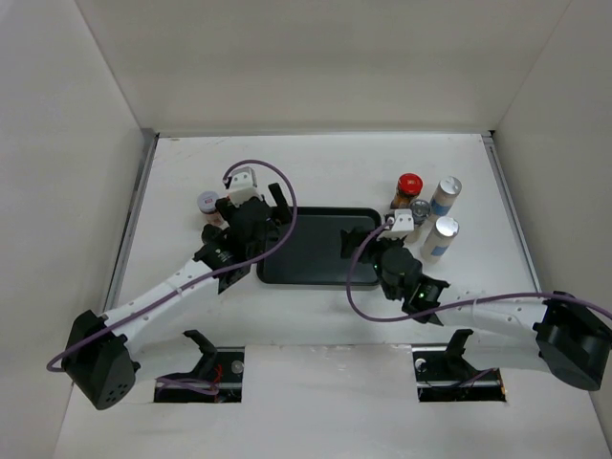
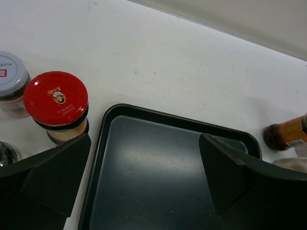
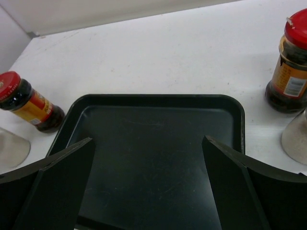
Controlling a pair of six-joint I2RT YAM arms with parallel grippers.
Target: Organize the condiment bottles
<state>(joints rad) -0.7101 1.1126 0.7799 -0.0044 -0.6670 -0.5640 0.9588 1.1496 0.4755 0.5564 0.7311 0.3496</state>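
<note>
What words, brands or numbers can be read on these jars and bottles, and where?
No text is sharp enough to quote.
Red lid: gold emblem and a line of print, too blurred to read.
Grey lid: small red mark and faint lettering, too small.
Right wrist view, right jar, orange label: blurred.
Same view, left jar, yellow label: blurred.
White-and-blue bottles: too small.
Tray: no writing.
</note>
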